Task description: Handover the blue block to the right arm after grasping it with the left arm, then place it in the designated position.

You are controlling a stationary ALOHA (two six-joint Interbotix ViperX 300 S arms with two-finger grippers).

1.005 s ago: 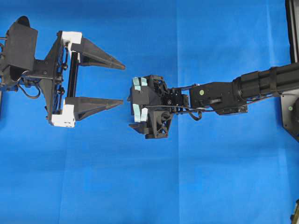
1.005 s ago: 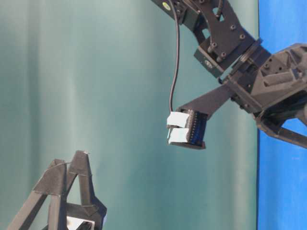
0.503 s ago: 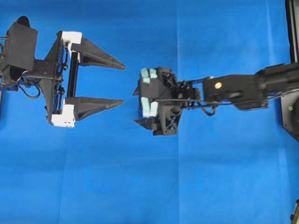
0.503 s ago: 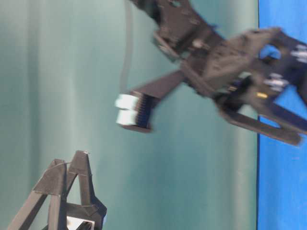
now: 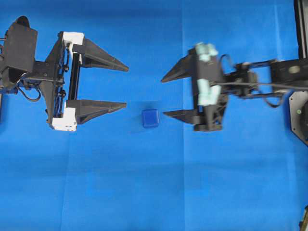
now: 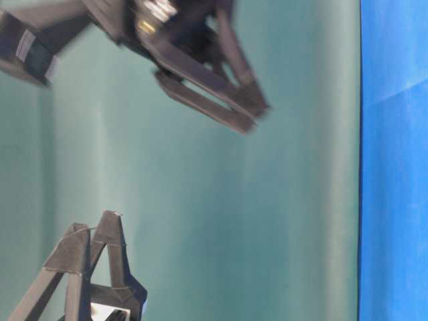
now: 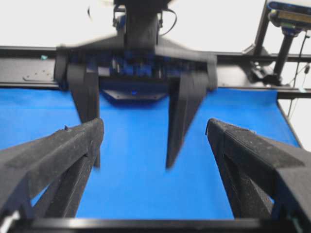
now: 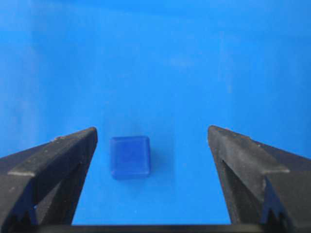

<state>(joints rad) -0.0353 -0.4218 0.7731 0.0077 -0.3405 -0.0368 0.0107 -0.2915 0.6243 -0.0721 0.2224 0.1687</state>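
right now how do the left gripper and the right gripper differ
The left gripper has white mount blocks at its finger bases; the right gripper carries pale grey-green wrist pieces instead. The left gripper looks sharp in the overhead view, the right gripper slightly blurred. The blue block lies nearer the right gripper's lower fingertip. Both are open, black, and holding nothing.

From table level, the black right arm's gripper (image 6: pixel 257 114) is a motion-smeared shape cut off by the top edge. The small dark-blue block (image 5: pixel 150 118) is not visible from the left wrist camera. There, the white-blocked left gripper's (image 7: pixel 154 127) black fingers (image 7: pixel 58 155) run off the bottom edge.
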